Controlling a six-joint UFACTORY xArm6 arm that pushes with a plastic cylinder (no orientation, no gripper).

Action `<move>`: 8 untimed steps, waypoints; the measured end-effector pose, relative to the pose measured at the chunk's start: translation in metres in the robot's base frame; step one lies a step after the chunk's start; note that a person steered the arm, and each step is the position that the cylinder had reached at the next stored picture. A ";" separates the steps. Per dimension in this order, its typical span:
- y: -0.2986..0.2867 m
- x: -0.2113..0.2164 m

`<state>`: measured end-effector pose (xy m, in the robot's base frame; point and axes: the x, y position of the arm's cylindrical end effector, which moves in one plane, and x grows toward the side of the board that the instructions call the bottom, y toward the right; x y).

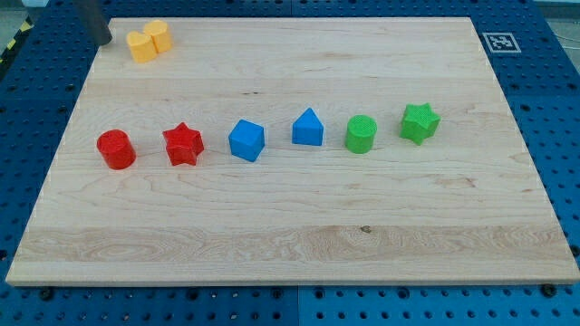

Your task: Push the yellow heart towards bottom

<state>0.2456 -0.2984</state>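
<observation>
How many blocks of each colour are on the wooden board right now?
Yellow: 2, the yellow heart and a yellow cylinder
Red: 2, a red cylinder and a red star
Blue: 2, a blue cube and a blue house-shaped block
Green: 2, a green cylinder and a green star
Total: 8

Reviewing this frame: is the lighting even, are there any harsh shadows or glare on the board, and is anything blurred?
Camera view: lighting is soft and even, no glare on the wooden board; blocks such as the red cylinder and green star are sharp with faint shadows. The dark rod at the view's top left shows no motion blur, my tip lying just left of the two yellow blocks.
</observation>
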 end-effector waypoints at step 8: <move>0.062 0.036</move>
<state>0.2815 -0.2365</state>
